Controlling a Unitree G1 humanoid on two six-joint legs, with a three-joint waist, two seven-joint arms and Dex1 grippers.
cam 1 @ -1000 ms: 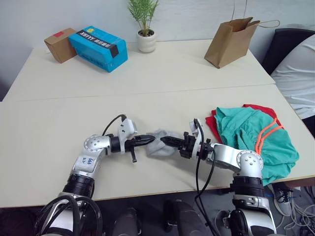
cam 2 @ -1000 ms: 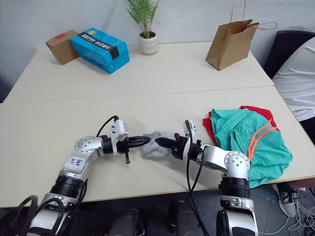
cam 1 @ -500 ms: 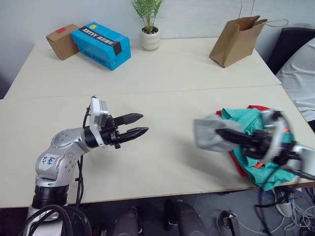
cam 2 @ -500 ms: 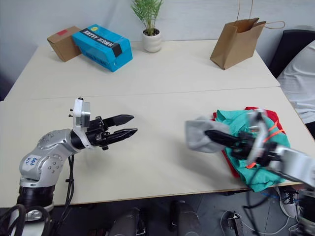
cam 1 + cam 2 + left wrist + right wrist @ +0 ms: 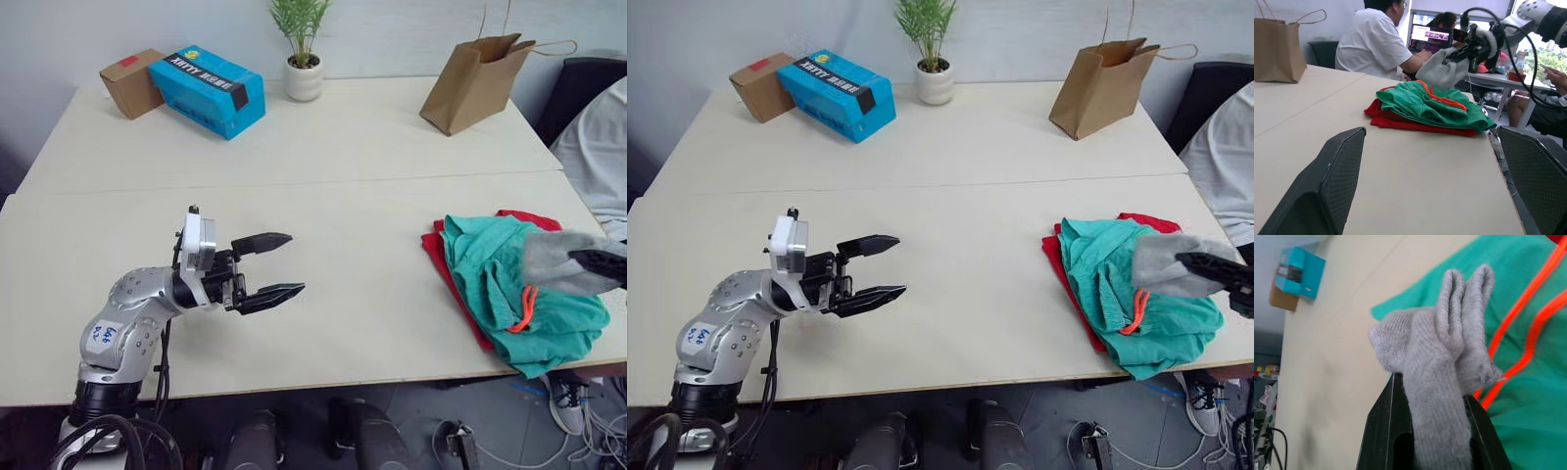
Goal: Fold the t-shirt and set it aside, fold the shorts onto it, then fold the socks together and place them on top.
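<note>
The grey socks [image 5: 551, 262], folded together, hang above the right side of the teal shorts [image 5: 490, 269], with my right gripper [image 5: 1432, 391] shut on them. The shorts lie in a pile on the red t-shirt [image 5: 440, 257] at the table's right front; only the t-shirt's edges show. In the left wrist view the socks [image 5: 1442, 71] sit just over the shorts [image 5: 1425, 105]. My left gripper [image 5: 294, 262] stands wide open and empty over bare table at the left front, pointing toward the pile.
Along the far edge stand a cardboard box [image 5: 130, 83], a blue box [image 5: 209, 88], a potted plant [image 5: 304, 69] and a brown paper bag [image 5: 475, 83]. A person in a white shirt [image 5: 593, 147] sits past the table's right edge.
My right gripper has carried the socks rightward from the table's middle to above the shorts. The left gripper let go of the socks, drew back left and opened wide.
</note>
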